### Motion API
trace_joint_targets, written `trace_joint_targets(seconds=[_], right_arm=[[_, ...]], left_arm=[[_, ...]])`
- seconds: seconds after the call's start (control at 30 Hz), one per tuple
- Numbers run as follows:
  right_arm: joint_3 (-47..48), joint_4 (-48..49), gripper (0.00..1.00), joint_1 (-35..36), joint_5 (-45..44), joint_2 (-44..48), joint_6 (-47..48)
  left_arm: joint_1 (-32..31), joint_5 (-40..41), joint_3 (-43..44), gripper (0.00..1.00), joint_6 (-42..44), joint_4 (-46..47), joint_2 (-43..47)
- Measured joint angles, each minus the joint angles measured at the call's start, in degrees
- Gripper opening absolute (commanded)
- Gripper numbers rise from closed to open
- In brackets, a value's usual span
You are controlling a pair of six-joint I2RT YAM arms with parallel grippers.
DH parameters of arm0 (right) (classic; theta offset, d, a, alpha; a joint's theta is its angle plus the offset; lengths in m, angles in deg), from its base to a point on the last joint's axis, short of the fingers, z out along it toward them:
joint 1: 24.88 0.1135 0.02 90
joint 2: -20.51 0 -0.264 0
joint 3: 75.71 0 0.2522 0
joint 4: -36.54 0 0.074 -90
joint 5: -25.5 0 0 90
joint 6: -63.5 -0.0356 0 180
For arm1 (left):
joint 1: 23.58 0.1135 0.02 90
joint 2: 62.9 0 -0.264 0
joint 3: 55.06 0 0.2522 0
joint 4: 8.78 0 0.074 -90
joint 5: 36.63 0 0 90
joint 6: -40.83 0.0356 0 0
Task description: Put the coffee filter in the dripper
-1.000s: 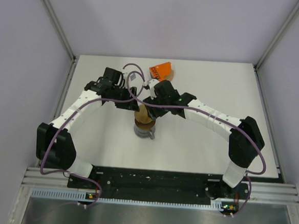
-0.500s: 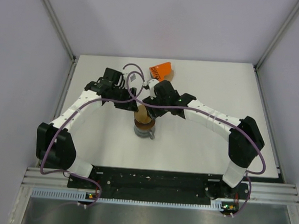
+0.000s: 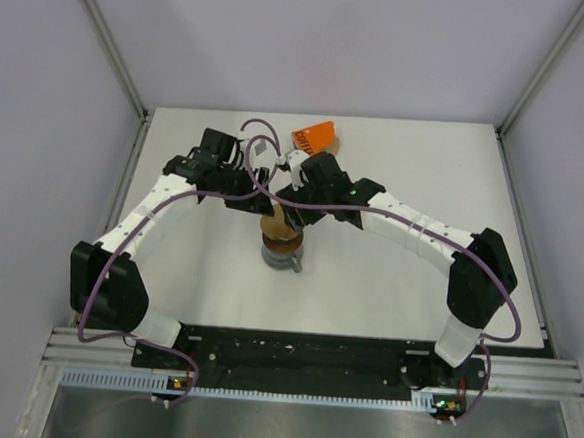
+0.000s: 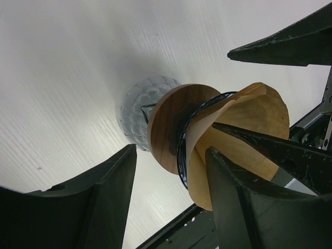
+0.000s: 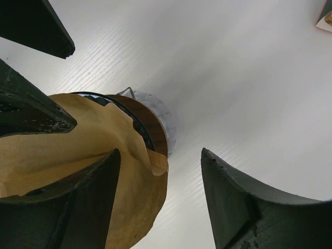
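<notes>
Right end effector (image 5: 159, 155) leftward — creased paper coffee filter (image 4: 249, 122) in blue-rimmed dripper (image 4: 180, 150)

Bright, even light; faint soft shadows; washed-out white glare in wrist views.

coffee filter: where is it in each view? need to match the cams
Top external: coffee filter near the picture's centre, where the two arms meet.
Left wrist: right of centre, a tan sheet.
Right wrist: lower left.
Shared landmark: the brown ring right beside it.
</notes>
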Motion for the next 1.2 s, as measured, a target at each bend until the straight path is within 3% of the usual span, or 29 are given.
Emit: trace_joint_targets(seconds=[0.17, 0.27, 0.4, 0.5, 0.8, 1.0, 1.2], right_arm=[[1.11, -0.57, 0.65, 0.00, 0.44, 0.48, 0.44], [2.12, -0.96, 0.70, 0.00, -0.11, 1.57, 0.92], [3.13, -0.57, 0.82, -0.66, -0.70, 5.29, 1.60], [3.15, 1.18, 0.99, -2.32, 0.09, 10.03, 1.40], [-1.09, 7.76, 0.99, -14.03, -2.10, 27.69, -1.55], [-15.56, 11.98, 0.99, -28.09, -2.64, 33.88, -6.27], [-29.55, 14.71, 0.99, -36.54, -4.79, 33.81, -8.76]], left_arm=[[0.07, 0.00, 1.49, 0.63, 0.35, -0.81, 0.02], [0.42, 0.07, 4.22, 0.70, 0.92, -2.38, 0.02], [1.29, 1.57, 10.29, 0.78, 1.51, -3.69, 0.02], [2.75, 2.69, 13.60, 0.85, 1.77, -3.54, 0.04], [13.81, 7.80, 16.35, 0.87, 1.05, -2.38, 0.44], [23.85, 10.86, 8.59, 0.86, -1.84, 4.98, 3.21], [29.31, 12.96, -3.91, 0.86, -1.97, 13.00, 3.89]])
